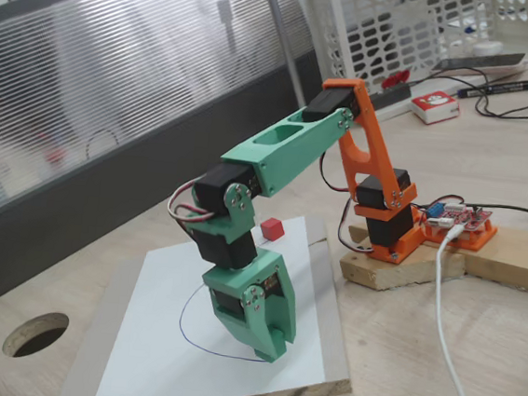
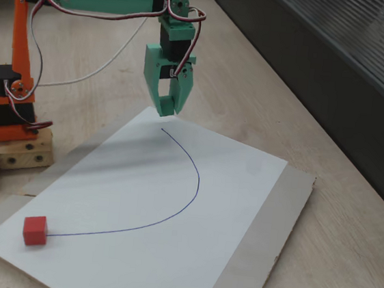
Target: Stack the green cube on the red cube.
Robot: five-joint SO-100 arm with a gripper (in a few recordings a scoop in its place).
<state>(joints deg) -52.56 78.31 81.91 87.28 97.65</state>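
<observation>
**Entry: pincer at the arc's far end, red cube at its near end**

Item 1. Pincer [image 2: 169,107]: green two-finger unit pointing straight down, hanging above the upper end of the blue pen arc [image 2: 195,179] drawn on the white sheet [image 2: 167,251]. Fingers stood a little apart, closed on a small green cube held between them. In a fixed view the same pincer [image 1: 264,343] sat low over the sheet's front portion.

Item 2. Red cube [image 2: 34,230]: rested flat on the white sheet at the lower left corner, at the other end of the pen arc. In a fixed view it [image 1: 272,228] showed beyond the arm's wrist.

Item 3. Green cube: held between the pincer's fingers, hard to tell from their own green.

Governing relation: from the pincer, the red cube lay at about 7 o'clock in the fixed view looking across the sheet, well apart, with bare paper between. A cube offers no long axis; its faces sat roughly square to the sheet's edges.

Judgement: the stack had not been made. The green cube, already gripped, must travel toward 7 o'clock.

Item 4. Support: pale board [image 2: 263,248] on a wooden table [image 2: 348,222].
</observation>
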